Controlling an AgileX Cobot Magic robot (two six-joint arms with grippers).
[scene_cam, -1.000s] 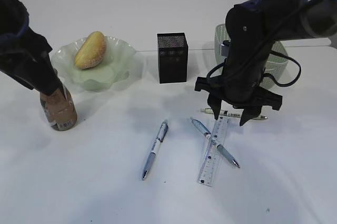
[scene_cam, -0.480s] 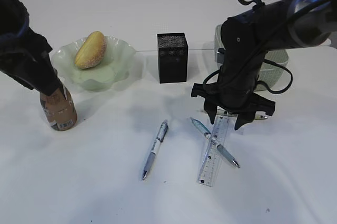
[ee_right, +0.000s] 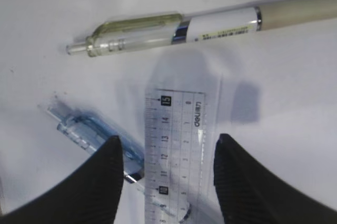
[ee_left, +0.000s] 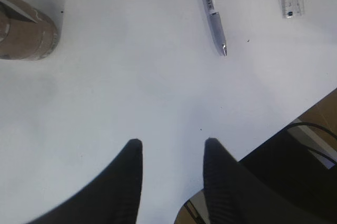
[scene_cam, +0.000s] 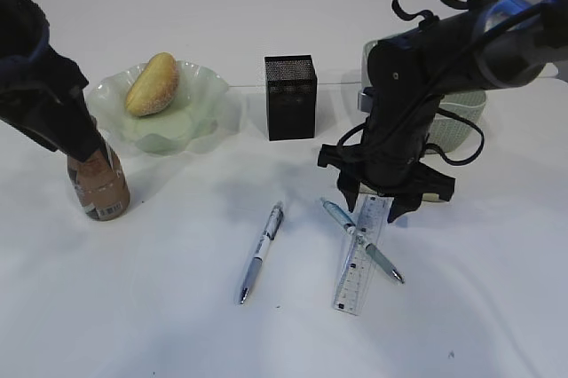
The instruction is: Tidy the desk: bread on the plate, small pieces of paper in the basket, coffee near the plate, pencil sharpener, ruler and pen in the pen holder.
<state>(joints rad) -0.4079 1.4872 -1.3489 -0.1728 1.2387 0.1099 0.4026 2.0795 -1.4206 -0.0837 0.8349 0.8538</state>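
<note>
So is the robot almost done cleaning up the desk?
Not yet. The bread is on the plate, with the coffee close by. The right gripper is open over the ruler. Three pens lie loose, including the blue pen; none is in the pen holder.

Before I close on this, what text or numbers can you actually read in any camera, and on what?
"15", "14", "13", "10": scale numbers on the clear ruler.
"deli": my best reading of the sideways brand mark on the same ruler, partly blurred.
Small print on the white band of the greenish pen: too small to read.
Label on the coffee bottle: blurred.
Print on the pen in the left wrist view: unreadable.
</note>
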